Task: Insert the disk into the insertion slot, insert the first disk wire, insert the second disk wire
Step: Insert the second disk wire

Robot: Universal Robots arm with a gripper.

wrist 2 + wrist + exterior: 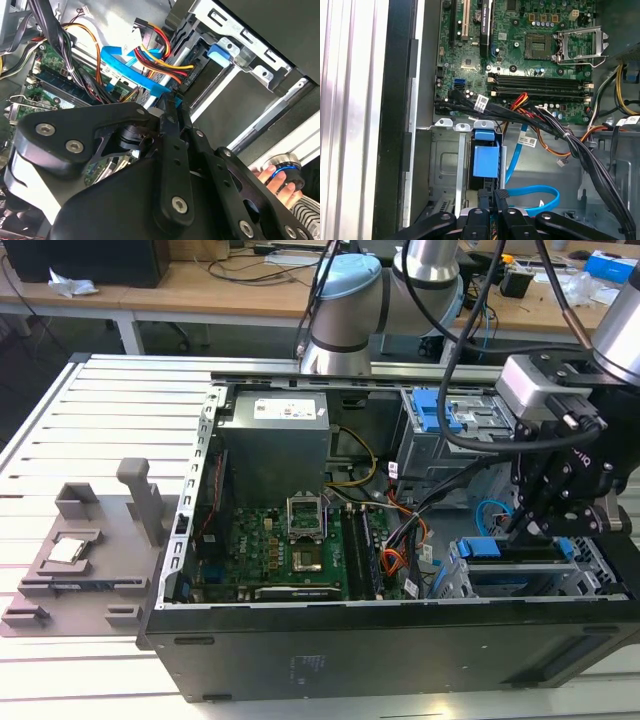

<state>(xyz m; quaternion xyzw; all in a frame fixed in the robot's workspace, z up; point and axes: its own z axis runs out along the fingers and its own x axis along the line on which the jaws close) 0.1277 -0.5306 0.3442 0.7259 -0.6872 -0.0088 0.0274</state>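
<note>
Exterior view shows the gripper (533,532) pressing down with narrow fingers onto the disk (478,548) in the insertion slot (590,570), so seating seems nearly finished and needs only a gentle, straight push.

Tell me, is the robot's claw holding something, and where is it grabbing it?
Cannot tell. The gripper sits close against the blue flat cable, above the disk in the insertion slot.

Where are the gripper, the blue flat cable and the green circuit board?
gripper (492,197), first wrist view, between its fingertips.
blue flat cable (540,190), first wrist view, top of its loop.
green circuit board (270,550), exterior view, its middle.
</note>
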